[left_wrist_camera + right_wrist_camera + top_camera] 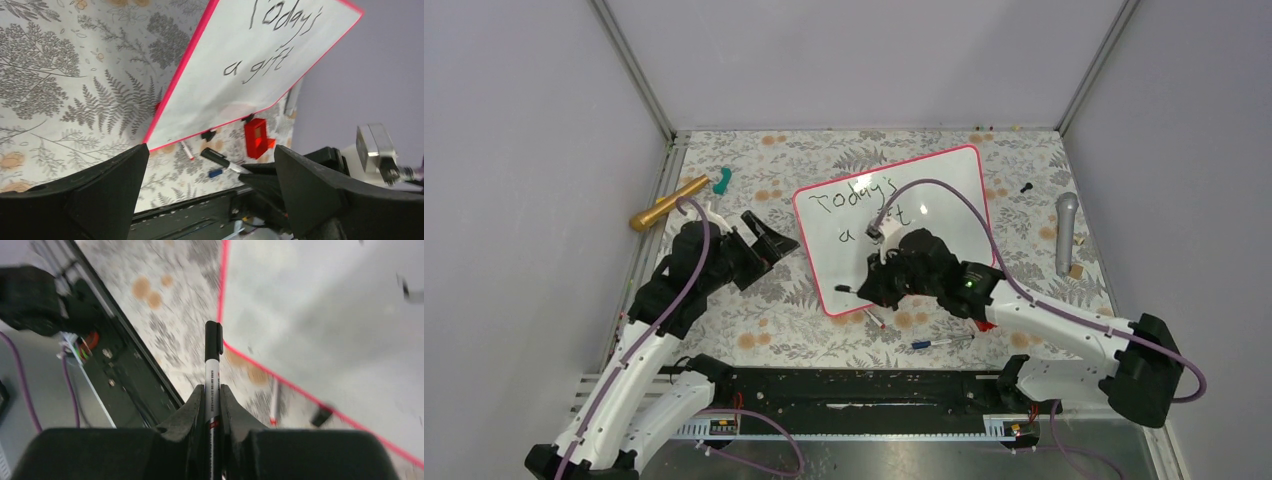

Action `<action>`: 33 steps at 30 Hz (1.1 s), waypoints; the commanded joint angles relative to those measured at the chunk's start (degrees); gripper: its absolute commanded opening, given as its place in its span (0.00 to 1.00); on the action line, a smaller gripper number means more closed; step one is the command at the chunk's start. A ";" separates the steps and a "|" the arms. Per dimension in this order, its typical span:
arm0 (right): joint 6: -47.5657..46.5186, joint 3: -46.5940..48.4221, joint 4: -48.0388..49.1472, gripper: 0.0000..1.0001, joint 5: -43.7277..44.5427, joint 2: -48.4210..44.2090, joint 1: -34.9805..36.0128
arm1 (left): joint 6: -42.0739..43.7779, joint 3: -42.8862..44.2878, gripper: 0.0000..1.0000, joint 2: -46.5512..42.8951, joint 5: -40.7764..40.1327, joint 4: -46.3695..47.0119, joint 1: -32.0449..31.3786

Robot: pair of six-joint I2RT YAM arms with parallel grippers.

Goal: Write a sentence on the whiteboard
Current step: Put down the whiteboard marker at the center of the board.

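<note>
The whiteboard [934,190] with a pink-red frame lies tilted on the patterned table. The sentence [265,50] reads "Today's a gift" in black on two lines; in the top view [854,195] my right arm hides part of it. My right gripper [212,395] is shut on a black-capped marker [212,360]. It hovers over the board's near-left corner [869,288], with the marker's cap end [844,289] sticking out to the left. My left gripper [769,240] is open and empty, left of the board and apart from it. Its fingers [100,190] frame the left wrist view.
A red-tipped pen [874,318] and a blue-capped pen [939,342] lie in front of the board. A gold cylinder [667,203] and a teal piece [723,180] lie at the far left. A grey microphone [1066,232] and a small black item [1026,186] lie at the right.
</note>
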 commanded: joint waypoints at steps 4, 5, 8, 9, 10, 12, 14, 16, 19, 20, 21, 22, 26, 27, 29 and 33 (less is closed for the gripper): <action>2.70 -8.96 -17.61 0.00 -6.84 -10.27 -9.13 | 11.72 -7.66 0.99 -4.64 2.12 7.51 0.09; 2.32 -9.70 -18.55 0.00 -7.89 -10.84 -10.40 | 12.21 -8.59 0.99 -5.66 1.31 8.11 0.09; 1.78 -10.44 -21.58 0.00 -9.96 -10.33 -12.97 | 13.38 -10.31 0.99 -8.56 -2.04 8.74 0.02; 1.76 -10.41 -22.39 0.00 -10.47 -9.77 -13.47 | 13.92 -10.70 0.99 -9.13 -2.38 8.97 0.04; 1.91 -10.46 -22.79 0.00 -11.30 -9.16 -13.92 | 14.33 -10.79 0.99 -9.54 -2.69 8.93 0.06; 2.22 -10.54 -23.49 0.00 -12.46 -8.11 -14.54 | 14.93 -10.91 0.99 -9.60 -2.48 8.87 -0.01; 2.40 -10.76 -23.78 0.00 -12.29 -7.50 -14.88 | 15.02 -11.25 0.99 -9.63 -2.26 8.93 0.02; 2.53 -10.47 -23.71 0.08 -10.66 -7.07 -15.15 | 14.98 -11.85 0.99 -9.83 -2.82 8.96 0.06; 3.18 -9.13 -23.60 0.43 -6.94 -7.18 -15.10 | 15.47 -13.18 0.99 -10.49 -4.95 9.99 -0.01; 3.57 -8.79 -23.54 0.53 -5.48 -7.55 -15.11 | 15.50 -13.65 0.99 -10.81 -6.34 10.29 -0.01; 3.96 -8.40 -23.57 0.62 -3.28 -8.07 -15.21 | 15.55 -14.15 0.99 -11.15 -7.39 10.52 -0.01; 4.42 -8.22 -23.55 0.69 -1.60 -8.77 -15.17 | 15.63 -14.67 0.99 -11.62 -9.37 11.00 0.04; 5.28 -8.51 -23.93 0.82 6.07 -13.29 -15.26 | 18.13 -18.43 0.99 -15.47 -13.77 14.99 -0.06; 5.49 -8.60 -24.39 0.84 9.02 -14.55 -15.23 | 18.60 -19.58 0.99 -17.13 -15.22 16.18 -0.02; 5.70 -9.29 -24.60 0.84 15.61 -17.48 -15.20 | 19.65 -21.48 0.99 -19.43 -18.64 17.66 -0.04; 5.48 -10.94 -22.71 0.83 31.30 -23.87 -15.28 | 22.08 -23.04 0.99 -21.97 -26.37 19.09 -0.02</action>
